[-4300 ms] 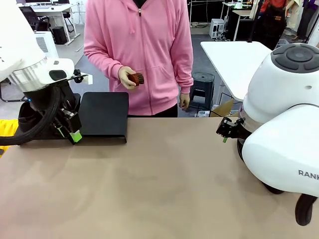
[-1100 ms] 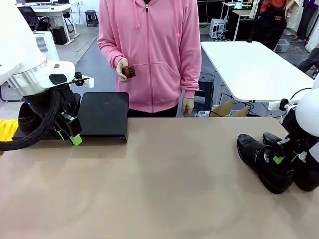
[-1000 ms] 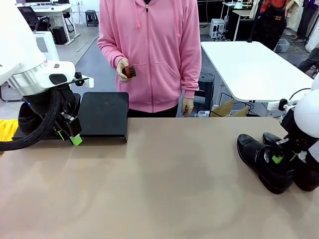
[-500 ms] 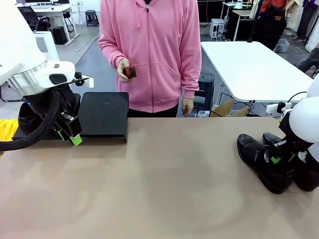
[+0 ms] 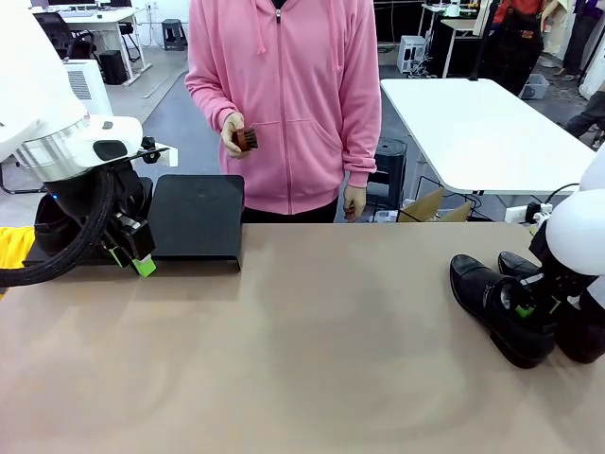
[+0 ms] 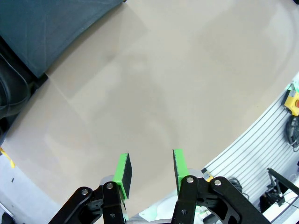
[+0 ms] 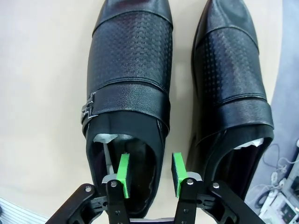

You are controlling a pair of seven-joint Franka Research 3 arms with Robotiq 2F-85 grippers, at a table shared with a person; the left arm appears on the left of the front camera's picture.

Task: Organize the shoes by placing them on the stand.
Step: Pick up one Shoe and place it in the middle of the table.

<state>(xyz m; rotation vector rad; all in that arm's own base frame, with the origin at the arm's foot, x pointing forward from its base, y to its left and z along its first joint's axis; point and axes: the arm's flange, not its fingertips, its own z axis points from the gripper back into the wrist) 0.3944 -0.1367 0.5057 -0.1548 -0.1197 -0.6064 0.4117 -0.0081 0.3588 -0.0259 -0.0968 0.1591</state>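
Observation:
Two glossy black shoes stand side by side at the table's right end, one (image 5: 496, 307) nearer the middle and the other (image 5: 572, 326) beside it. My right gripper (image 5: 526, 305) is open and lowered onto the nearer shoe (image 7: 131, 60). One green pad (image 7: 123, 179) is inside its opening and the other outside its side wall, next to the second shoe (image 7: 231, 65). The black stand (image 5: 197, 216) sits at the far left. My left gripper (image 5: 135, 260) hangs open in front of the stand with nothing between its pads, over bare table (image 6: 154, 93).
A person in a pink hoodie stands at the far side holding a small brown brush (image 5: 246, 138). A dark glossy shape (image 5: 47, 225) lies on the stand's left half, mostly hidden behind my left arm. The table's middle is bare.
My right arm has sunk a little, bringing its gripper lower onto the nearer shoe. The left arm and the person have hardly moved.

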